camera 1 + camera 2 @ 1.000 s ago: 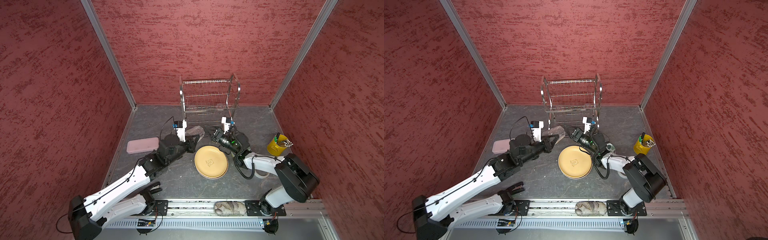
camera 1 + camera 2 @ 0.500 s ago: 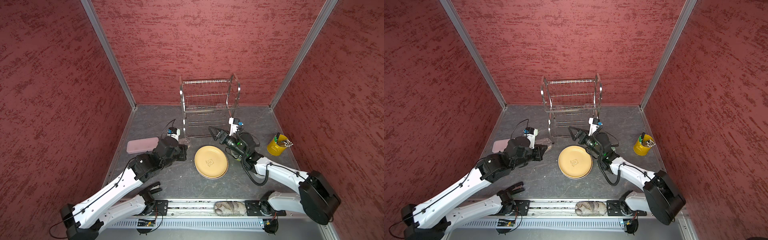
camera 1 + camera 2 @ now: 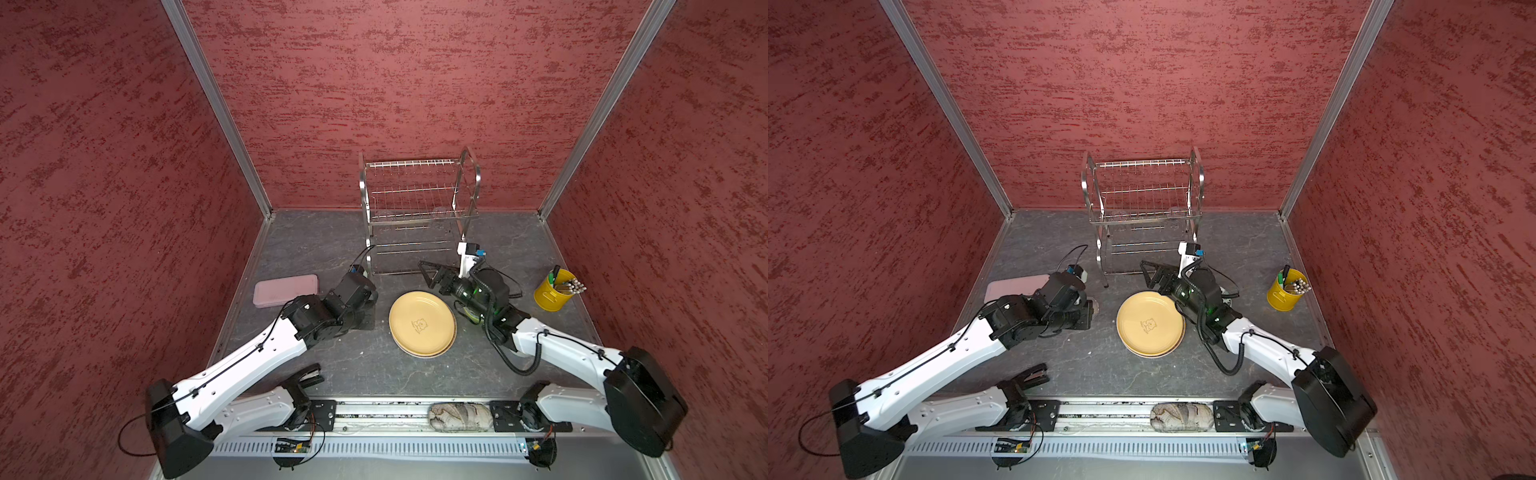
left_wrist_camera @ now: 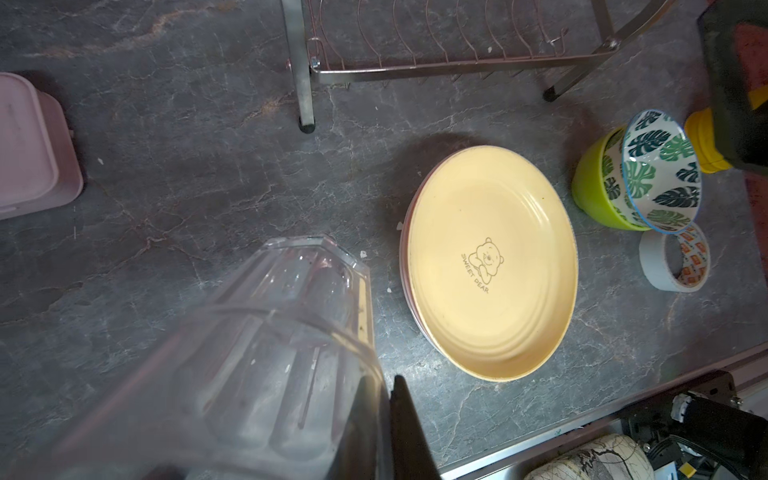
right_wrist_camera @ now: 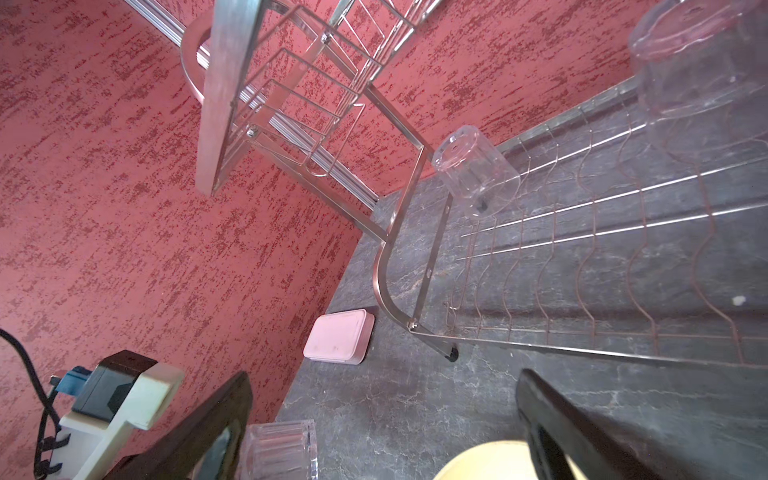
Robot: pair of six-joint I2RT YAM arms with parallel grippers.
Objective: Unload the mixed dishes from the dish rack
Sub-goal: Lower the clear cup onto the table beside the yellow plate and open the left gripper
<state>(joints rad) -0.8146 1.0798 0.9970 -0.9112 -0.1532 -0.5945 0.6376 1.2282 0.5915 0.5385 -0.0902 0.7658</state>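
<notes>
left gripper (image 3: 1088,312): clamped tight on the rim of a clear tumbler (image 4: 286,324), with one dark finger (image 4: 405,419) running down the outside of the glass.
held tumbler: open end at the gripper and base pointing away, low over the grey table (image 3: 311,241), between the pink box (image 3: 286,289) and the plate stack. Touching the table or just off it, cannot tell.
right gripper (image 5: 384,376): jaws spread wide with nothing between them, hanging in front of the rack's lower shelf and just past the far rim of the plates.
dish rack (image 3: 419,208): upright against the back wall, mid-table, left arm well short of it, right gripper just in front of it.
rack tumblers: two on the rack, both base up. One (image 5: 478,172) sits by the arched end frame on the pink box's side, another (image 5: 698,62) further along. Which tier, hard to call from the right wrist view.
bear plate (image 3: 422,322): flat on the table in front of the rack, topping a stack, with the pink plate (image 4: 402,249) showing a thin rim beneath.
bowls: green-leaf bowl (image 4: 660,174) nested in the lime-green bowl (image 4: 592,187), on the table beside the stack on the right arm's side.
tape roll (image 4: 673,262): lying just beside the bowls.
yellow bucket (image 3: 550,293): utensils sticking out, at the table's right edge, well apart from the rack.
</notes>
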